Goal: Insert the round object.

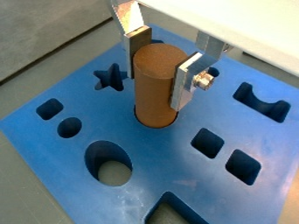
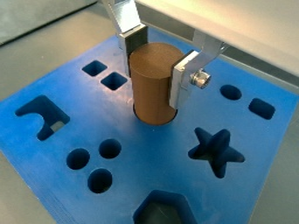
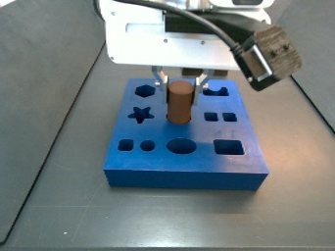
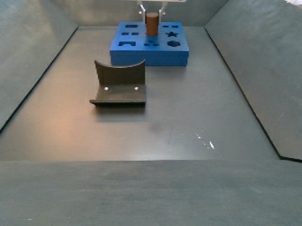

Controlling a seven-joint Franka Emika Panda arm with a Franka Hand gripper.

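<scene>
A dull grey tabletop [image 4: 165, 132] with low grey walls around it fills the far side view, and a blue board [image 4: 150, 46] sits at its far end. Nearer the camera, well apart from the board, stands the fixture [image 4: 119, 85], a dark bracket on its base plate. The gripper [image 4: 150, 12] hangs over the board with the peg [image 4: 150, 26] upright beneath it.

In the closer side view the blue board [image 3: 183, 137] lies flat on the grey tabletop [image 3: 53, 127], and the white gripper [image 3: 181, 76] is above its middle. The orange-brown peg [image 3: 178, 103] stands upright in the board between a star-shaped hole [image 3: 141, 115] and two small square holes [image 3: 220, 117].

In both wrist views the silver fingers [image 1: 187, 80] press against opposite sides of the peg [image 1: 155, 86], so the gripper [image 1: 160, 61] is clamped on it. The peg's lower end meets the middle of the board [image 1: 70, 179], where it sits in a round hole. From the opposite wrist camera, the peg [image 2: 152, 85] is again held between the fingers [image 2: 186, 80] of the gripper [image 2: 160, 59], with the blue board [image 2: 251, 197] below.
</scene>
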